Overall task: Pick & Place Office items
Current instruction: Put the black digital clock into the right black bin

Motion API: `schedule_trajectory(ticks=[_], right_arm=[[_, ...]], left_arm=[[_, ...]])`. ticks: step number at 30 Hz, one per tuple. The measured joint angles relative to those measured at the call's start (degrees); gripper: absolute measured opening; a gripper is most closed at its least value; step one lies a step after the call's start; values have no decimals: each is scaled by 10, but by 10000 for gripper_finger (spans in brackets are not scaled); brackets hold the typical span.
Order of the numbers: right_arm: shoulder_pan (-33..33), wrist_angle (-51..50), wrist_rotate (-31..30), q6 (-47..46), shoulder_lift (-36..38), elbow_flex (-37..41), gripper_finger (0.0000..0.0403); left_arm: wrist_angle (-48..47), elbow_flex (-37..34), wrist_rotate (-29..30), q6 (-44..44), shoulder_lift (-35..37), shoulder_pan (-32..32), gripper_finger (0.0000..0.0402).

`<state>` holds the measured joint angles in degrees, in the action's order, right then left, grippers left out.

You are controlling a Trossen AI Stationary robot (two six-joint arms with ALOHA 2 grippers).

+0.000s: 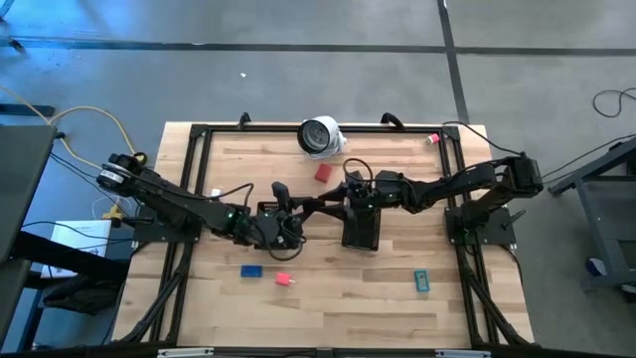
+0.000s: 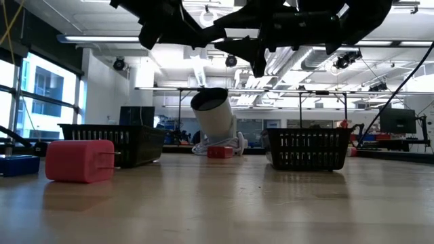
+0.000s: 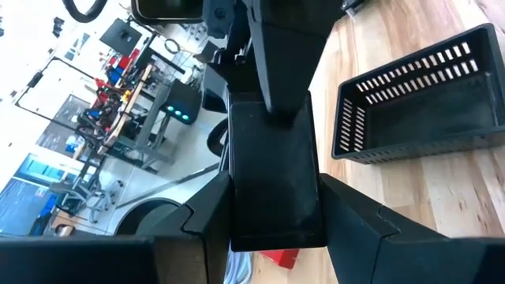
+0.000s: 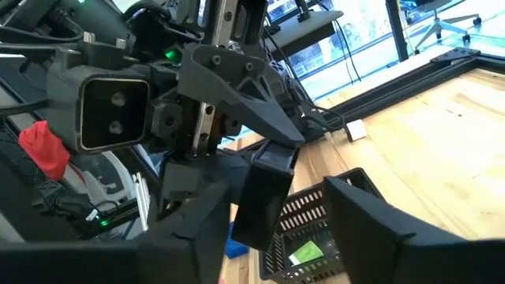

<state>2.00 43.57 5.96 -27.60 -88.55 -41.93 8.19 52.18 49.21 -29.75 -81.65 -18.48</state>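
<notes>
Handover of 1 office item above mid-table. The left gripper (image 3: 274, 189) is clamped narrowly on a dark brown flat rectangular slab (image 3: 274, 150), both fingers pressed to its long sides, so the free end juts forward for the other arm to take. The right gripper (image 4: 280, 185) faces it from the opposite side. Its 2 fingers (image 4: 371, 229) straddle the slab's free end with a gap showing on each side, so the jaws are open and the item is judged not yet transferred. The slab hangs in the air between the 2 black mesh rectangular trays (image 1: 360, 227), probably so the receiving arm can carry it to the tray on its own side. One tray already holds a small green piece (image 4: 304, 252). Loose on the light wooden tabletop (image 1: 397, 318) lie a red block (image 1: 323, 172), a blue piece (image 1: 251, 269), a pink piece (image 1: 283, 279) and a teal piece (image 1: 421, 281), all well apart from the grippers. A white round object with a dark face (image 1: 320, 136) rests near the far edge.
</notes>
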Motion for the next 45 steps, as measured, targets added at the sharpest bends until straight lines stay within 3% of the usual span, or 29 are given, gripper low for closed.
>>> schedule_trajectory(ticks=[8,18,25,28,36,45], right_arm=[[0,4,4,-8,0,0,50],[0,3,7,0,0,0,50],[1,2,3,37,0,0,49],[1,4,1,38,0,0,49],[6,-22,23,51,15,0,49],[18,-235,13,84,143,0,49]], left_arm=[[-2,0,-7,-10,0,0,149],[3,0,-9,-9,0,-2,149],[45,0,-22,11,2,-20,215],[62,0,-18,5,2,-34,225],[73,0,67,-6,3,-76,229],[14,0,162,31,37,-133,230]])
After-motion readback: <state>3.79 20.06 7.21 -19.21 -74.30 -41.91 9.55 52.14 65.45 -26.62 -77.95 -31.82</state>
